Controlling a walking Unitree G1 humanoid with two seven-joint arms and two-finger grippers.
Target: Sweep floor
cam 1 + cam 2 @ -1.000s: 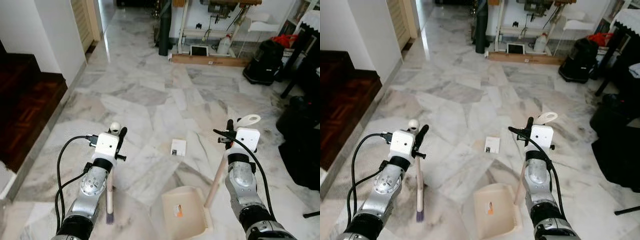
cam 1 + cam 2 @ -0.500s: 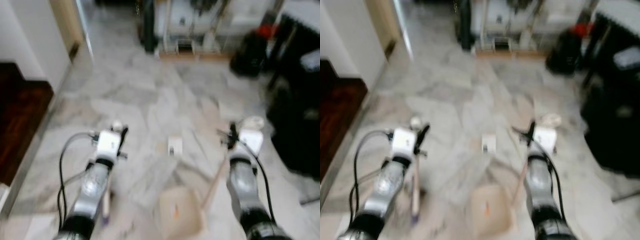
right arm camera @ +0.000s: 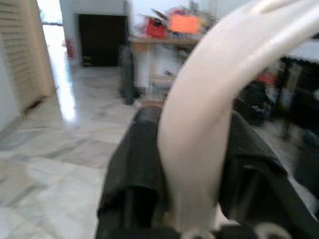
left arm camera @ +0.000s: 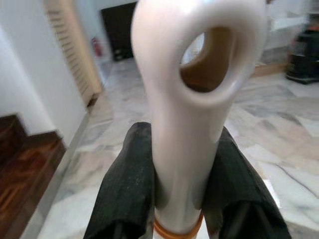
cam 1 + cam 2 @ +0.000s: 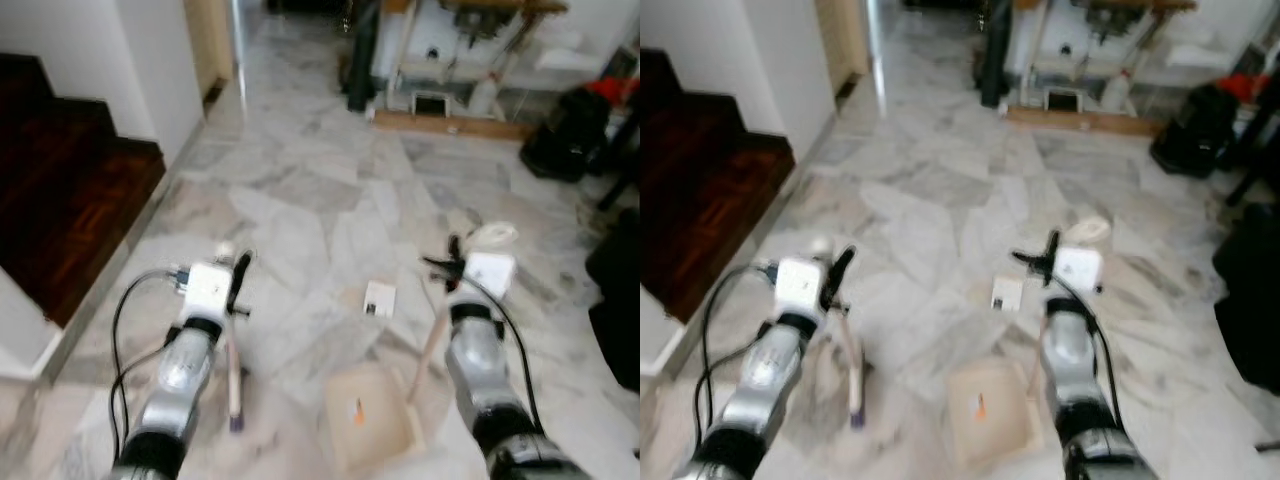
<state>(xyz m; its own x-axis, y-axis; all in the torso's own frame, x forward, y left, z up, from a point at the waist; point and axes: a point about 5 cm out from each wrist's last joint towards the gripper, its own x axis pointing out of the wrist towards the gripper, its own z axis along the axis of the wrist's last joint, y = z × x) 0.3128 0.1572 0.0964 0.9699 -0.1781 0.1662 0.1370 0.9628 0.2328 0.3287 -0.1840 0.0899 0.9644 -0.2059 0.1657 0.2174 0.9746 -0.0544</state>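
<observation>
Pale marble floor (image 5: 300, 190) runs past the dark wooden stairs (image 5: 70, 190), a white wall (image 5: 160, 60) just beside them.

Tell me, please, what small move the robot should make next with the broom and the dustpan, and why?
Probably step slightly forward and bring the broom behind the white scrap. The left gripper is shut on the broom, the right gripper on the dustpan. The scrap lies on the marble floor just beyond the dustpan's front edge, so a short sweep toward the pan would likely collect it.
</observation>
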